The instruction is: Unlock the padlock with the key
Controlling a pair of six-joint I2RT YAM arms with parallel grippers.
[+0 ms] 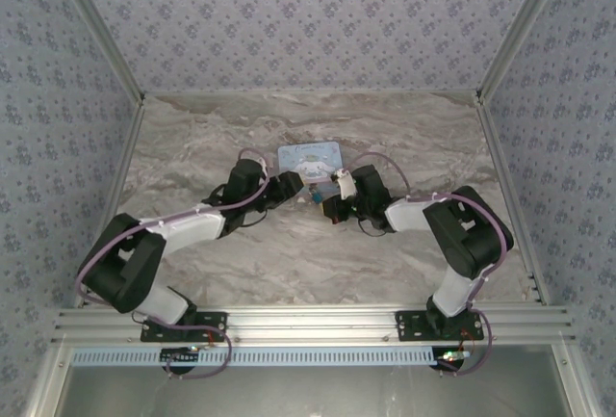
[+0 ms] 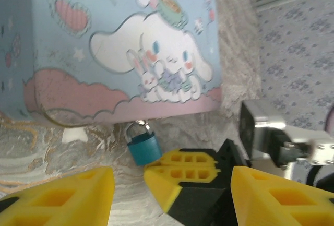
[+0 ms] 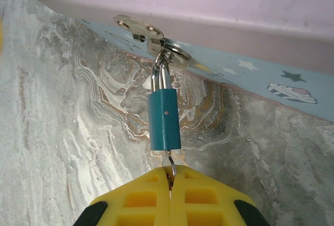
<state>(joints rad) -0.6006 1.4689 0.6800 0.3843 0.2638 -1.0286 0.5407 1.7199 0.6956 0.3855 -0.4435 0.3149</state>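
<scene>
Top external view gives us the whole room: a tabletop patterned like grey and tan marble, closed in on three sides by walls papered in pale blue with small flower sprigs. Bare metal posts run up the corners, and a metal rail crosses the near edge where both arms are bolted. Near the middle of the table sits a light blue tin box printed with cartoon animals, and both arms reach in toward its near side. From the right wrist we see the padlock, small and teal, hanging by its shackle from the metal latch on the front of the tin, its body just above the marbled surface. The key is a thin sliver of metal at the bottom end of the padlock. The right gripper has its yellow fingers pressed together on the key, so only the key's tip shows between them and the lock. The left gripper is moving just beside the tin. From its own wrist camera we see its yellow fingers standing well apart and holding nothing, with the padlock and the right gripper's tip between and beyond them. The marble print runs in swirling veins right up under the tin's edge.
</scene>
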